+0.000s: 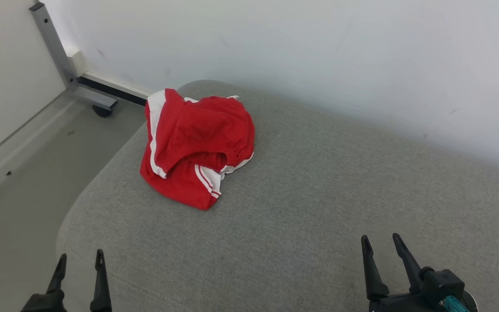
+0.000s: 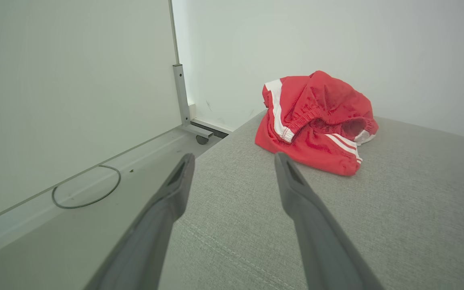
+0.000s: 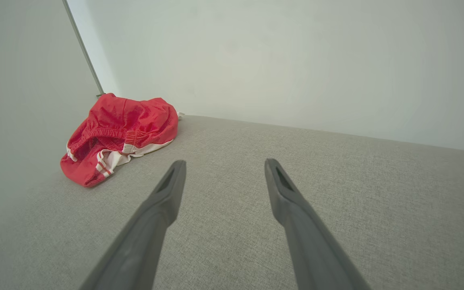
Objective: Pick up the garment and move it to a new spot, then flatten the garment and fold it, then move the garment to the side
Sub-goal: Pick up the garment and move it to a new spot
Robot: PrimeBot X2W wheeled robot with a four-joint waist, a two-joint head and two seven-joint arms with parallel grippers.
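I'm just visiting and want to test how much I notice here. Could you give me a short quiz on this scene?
1. True or false: the left gripper holds the garment.
2. What colour are the garment's stripes? A white, B blue, C black.
3. Fill in: the garment lies crumpled on a grey ____.

Key:
1. False. The left gripper and the right gripper are both open and apart from the garment.
2. A.
3. cushion.

Soft red cloth garment (image 1: 193,143), coarse matt woven grey cushion (image 1: 319,195)
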